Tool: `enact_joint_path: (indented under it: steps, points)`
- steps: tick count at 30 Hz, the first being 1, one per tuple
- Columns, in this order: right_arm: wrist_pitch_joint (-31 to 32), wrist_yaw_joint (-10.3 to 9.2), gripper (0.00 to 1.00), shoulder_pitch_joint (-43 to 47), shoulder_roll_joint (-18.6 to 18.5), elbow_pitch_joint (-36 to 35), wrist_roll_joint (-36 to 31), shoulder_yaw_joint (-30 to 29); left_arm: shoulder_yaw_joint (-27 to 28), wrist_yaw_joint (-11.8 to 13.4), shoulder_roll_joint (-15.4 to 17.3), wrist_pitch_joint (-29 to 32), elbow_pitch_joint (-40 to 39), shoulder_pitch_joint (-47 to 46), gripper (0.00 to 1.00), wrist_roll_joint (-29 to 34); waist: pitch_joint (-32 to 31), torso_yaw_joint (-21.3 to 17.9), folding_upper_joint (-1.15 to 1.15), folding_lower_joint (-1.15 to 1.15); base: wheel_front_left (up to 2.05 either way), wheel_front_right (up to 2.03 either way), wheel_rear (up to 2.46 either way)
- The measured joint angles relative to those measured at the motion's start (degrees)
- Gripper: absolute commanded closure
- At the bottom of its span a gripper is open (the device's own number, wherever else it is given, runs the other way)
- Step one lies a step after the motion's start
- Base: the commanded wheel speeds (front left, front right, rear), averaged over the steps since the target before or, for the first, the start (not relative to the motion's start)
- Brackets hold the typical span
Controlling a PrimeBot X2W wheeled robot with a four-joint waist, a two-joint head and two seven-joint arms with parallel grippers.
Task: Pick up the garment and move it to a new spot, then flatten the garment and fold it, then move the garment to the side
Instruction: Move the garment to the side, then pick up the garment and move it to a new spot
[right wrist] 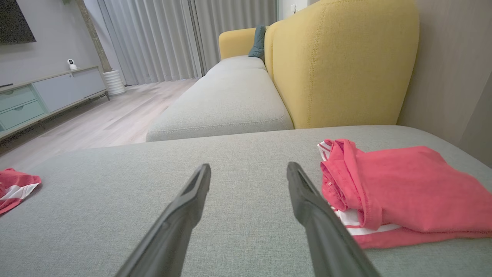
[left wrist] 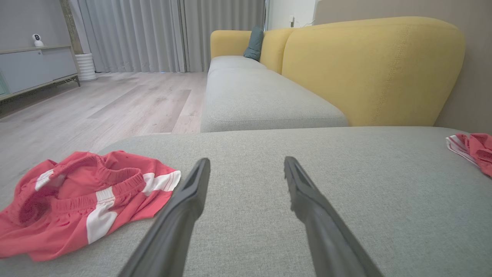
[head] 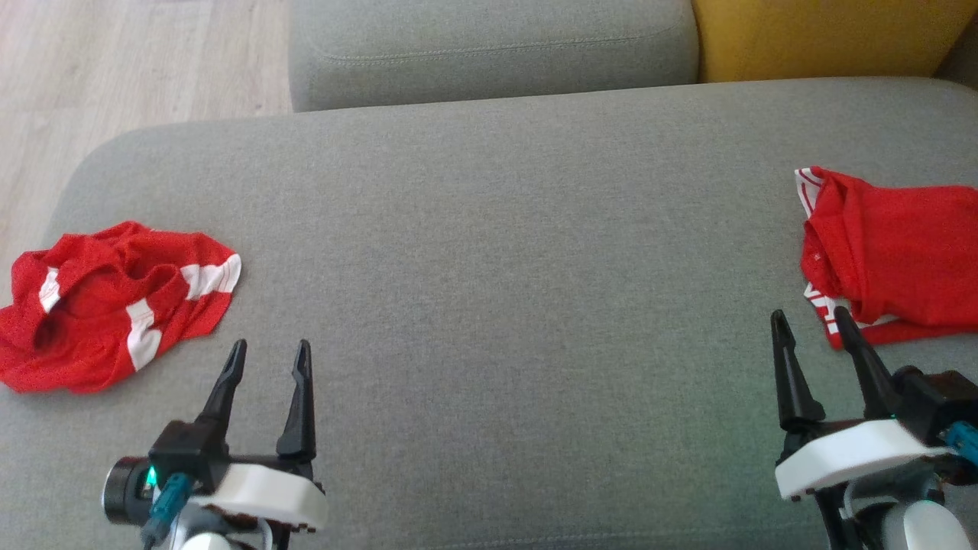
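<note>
Crumpled shorts (head: 114, 305) lie at the near-left edge of the cushion (head: 497, 267), waistband bunched, not yet flattened. A folded garment (head: 894, 252) sits at the right edge, likely one already set aside.

Jaws of the left gripper (head: 272, 345) are spread and empty, just right of the shorts, probably staged to take them. Jaws of the right gripper (head: 809, 313) are spread and empty, just beside the folded garment. The mid-cushion is the likely flattening spot.

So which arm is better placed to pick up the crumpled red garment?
Left. The open left gripper sits just beside the crumpled garment at the left of the cushion; the right gripper, also open, is across the cushion beside the folded garment.
</note>
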Motion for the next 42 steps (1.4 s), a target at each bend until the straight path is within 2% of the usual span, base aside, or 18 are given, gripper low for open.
enact_joint_path:
  steps: [13, 19, 24, 36, 42]
  points:
    - [0.0, 0.00, 0.00, 0.0, 0.0, 0.0, 0.5, 0.1, 0.0, 0.4, 0.0, 0.0, 0.2, 0.0, 0.00, 0.0, 0.1, 0.4, 0.00, 0.00, 0.00, 0.00, 0.00]
    - [0.0, 0.00, 0.00, 0.0, 0.0, -0.1, 0.5, 0.0, -0.1, 0.5, 0.1, 0.0, 0.2, -0.2, 0.00, 0.0, 0.0, 1.7, 0.00, 0.00, 0.00, 0.00, 0.00]
    - [0.5, 0.00, 0.00, 0.1, 0.0, -1.0, 1.0, -0.1, -0.2, 0.5, 0.1, 0.0, 0.4, -1.2, 0.00, 0.0, 0.1, 4.7, 0.00, 0.00, 0.00, 0.00, 0.00]
    - [1.2, 0.00, 0.00, 0.7, 0.0, -1.9, 0.8, 0.3, 1.0, 0.5, 0.2, 0.0, 0.6, -2.6, 0.00, 0.0, -0.1, 15.7, 0.00, 0.00, 0.00, 0.00, 0.00]
    - [1.5, 0.00, 0.00, 0.7, 0.1, -1.8, 0.4, 0.3, 1.7, 0.8, 0.2, 0.0, 0.5, -2.5, 0.00, -0.5, 0.2, 17.4, 0.00, 0.00, 0.00, 0.00, 0.00]
